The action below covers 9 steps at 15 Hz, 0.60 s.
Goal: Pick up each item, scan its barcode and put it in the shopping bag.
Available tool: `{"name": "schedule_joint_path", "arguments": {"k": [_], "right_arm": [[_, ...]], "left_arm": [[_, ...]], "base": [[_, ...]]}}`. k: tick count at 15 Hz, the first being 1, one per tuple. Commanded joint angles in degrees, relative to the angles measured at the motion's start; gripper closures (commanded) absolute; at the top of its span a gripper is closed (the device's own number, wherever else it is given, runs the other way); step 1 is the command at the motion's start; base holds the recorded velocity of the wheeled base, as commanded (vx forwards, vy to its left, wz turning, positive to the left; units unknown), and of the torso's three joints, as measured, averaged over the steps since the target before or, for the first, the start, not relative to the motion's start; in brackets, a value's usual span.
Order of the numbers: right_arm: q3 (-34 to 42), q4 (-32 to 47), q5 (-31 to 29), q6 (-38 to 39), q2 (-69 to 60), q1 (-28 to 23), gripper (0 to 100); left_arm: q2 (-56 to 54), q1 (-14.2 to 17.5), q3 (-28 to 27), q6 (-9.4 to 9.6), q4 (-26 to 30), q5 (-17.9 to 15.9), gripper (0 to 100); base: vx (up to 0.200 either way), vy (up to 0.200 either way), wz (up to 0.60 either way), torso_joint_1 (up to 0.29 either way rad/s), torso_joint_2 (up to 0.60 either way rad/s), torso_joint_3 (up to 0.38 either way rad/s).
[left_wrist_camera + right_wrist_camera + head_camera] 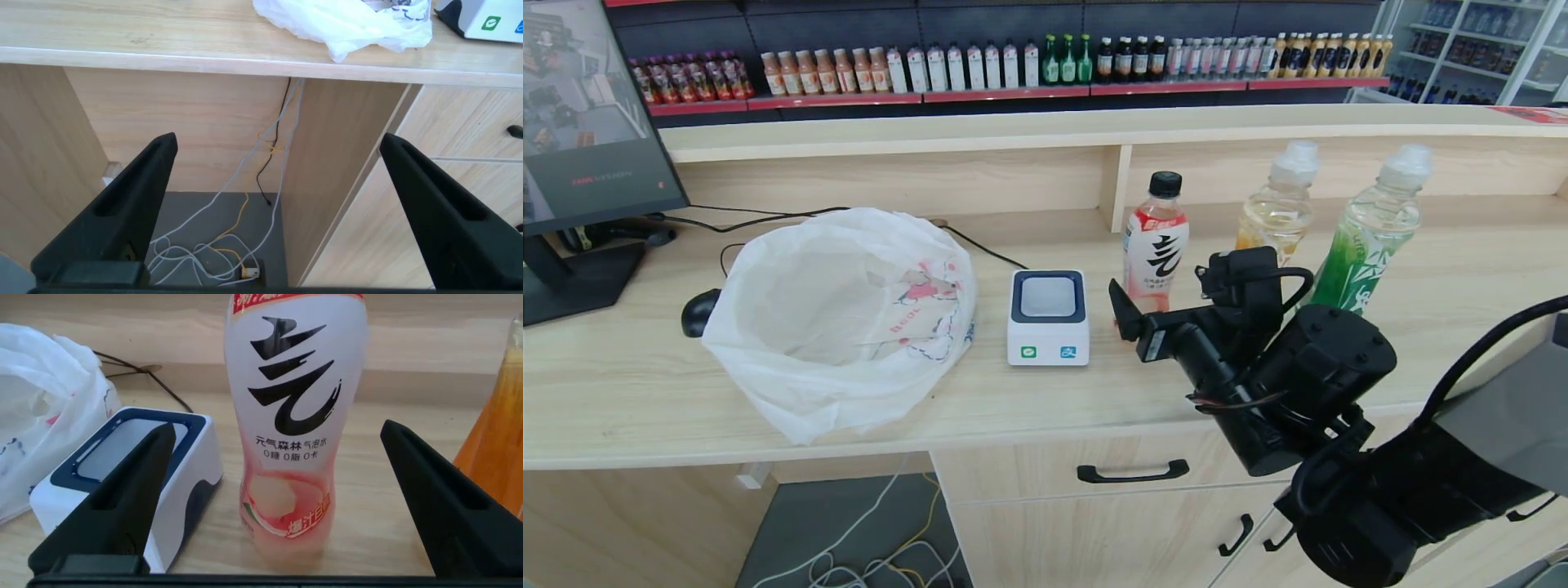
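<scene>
Right end effector (278, 429) is spread wide and carries nothing. The target, a pink-labelled drink bottle (1156, 245) with a black cap, stands upright on the tabletop (645, 384), about midway between the front and back edges and right of centre. It is just beside the barcode scanner (1048, 317), on the scanner's right. The bottle's long axis is vertical. In the right wrist view the bottle sits centred in the gap between the two fingers but ahead of their tips, so it is not yet enclosed and I see no contact. The jaws stand level, one on each side of the bottle's lower body, which suits a side grasp across the body. Judgement: the coming move is a straight advance toward the back edge, then closing. The gap to the scanner on one side is narrow, so that finger could clip the scanner housing. A yellow-drink bottle (1278, 208) and a green-label bottle (1372, 237) stand further right, apart from the target. The shopping bag (841, 318) sits with its mouth open, left of the scanner. Left end effector (278, 139) is also spread and empty, just off the front edge at about tabletop height, in front of the bag, well apart from the bottle. The right arm is the nearer one.
</scene>
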Motion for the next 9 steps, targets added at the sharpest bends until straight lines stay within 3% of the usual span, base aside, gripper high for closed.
{"name": "schedule_joint_path", "arguments": {"k": [1,9], "right_arm": [[-1.3,-0.1,0.1,0.1,1.8,-0.4,0],[-5.5,-0.1,-2.0,0.1,4.8,-2.7,0]], "left_arm": [[0.0,0.0,0.1,-0.04,0.0,0.0,0],[0.0,0.0,0.0,-0.04,0.0,0.0,0]], "base": [[0.000,0.000,0.00,0.000,0.00,0.000],[0.000,0.000,0.00,0.000,0.00,0.000]]}}
